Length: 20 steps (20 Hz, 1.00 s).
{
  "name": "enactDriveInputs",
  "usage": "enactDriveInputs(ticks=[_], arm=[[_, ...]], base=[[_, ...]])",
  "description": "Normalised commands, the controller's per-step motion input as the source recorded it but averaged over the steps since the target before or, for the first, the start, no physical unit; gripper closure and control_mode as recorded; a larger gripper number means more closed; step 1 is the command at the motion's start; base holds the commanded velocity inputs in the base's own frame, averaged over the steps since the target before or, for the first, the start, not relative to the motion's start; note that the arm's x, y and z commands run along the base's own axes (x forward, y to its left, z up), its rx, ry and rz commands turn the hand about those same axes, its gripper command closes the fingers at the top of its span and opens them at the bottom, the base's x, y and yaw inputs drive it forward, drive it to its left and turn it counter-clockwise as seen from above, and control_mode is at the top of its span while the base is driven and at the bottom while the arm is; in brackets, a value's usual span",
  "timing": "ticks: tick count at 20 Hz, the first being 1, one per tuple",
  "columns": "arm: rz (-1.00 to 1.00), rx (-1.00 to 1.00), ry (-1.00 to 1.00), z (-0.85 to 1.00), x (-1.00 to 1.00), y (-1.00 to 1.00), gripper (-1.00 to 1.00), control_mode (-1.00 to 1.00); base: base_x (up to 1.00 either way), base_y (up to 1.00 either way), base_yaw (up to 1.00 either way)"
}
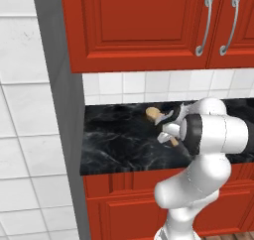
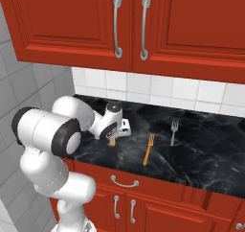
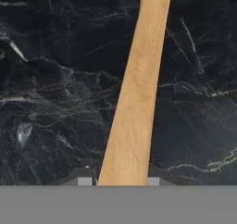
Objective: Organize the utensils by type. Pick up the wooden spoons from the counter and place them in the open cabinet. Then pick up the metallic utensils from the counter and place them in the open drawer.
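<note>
With the tool (image 3: 118,181) clamped on a wooden spoon (image 3: 134,93) low over the worktop (image 2: 201,149), sorting looks barely begun: the orange fork (image 2: 149,149) and metal fork (image 2: 174,130) lie untouched.

Your glossy white, rounded-segment robot arm (image 1: 198,184) rising at the lower right of the left base view has black bands at its joints and a smooth, bulbous elbow housing.

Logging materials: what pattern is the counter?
Black marble with pale veins; the counter shows best in the hand view.
</note>
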Motion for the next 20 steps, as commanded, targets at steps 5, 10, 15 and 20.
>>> enactDriveInputs(ticks=[5, 10, 15, 20], arm=[[0.38, 0.00, -0.09, 0.58, -0.64, -0.06, 1.00, -1.00], [0.41, -0.05, -0.17, 0.51, -0.74, -0.06, 1.00, -1.00], [0.35, -0.18, -0.03, 0.55, -0.47, -0.08, 1.00, -1.00], [0.30, -0.27, 0.00, 0.58, -0.37, -0.06, 1.00, -1.00]], base=[[0.00, 0.00, 0.00], [0.00, 0.00, 0.00], [0.00, 0.00, 0.00], [0.00, 0.00, 0.00]])
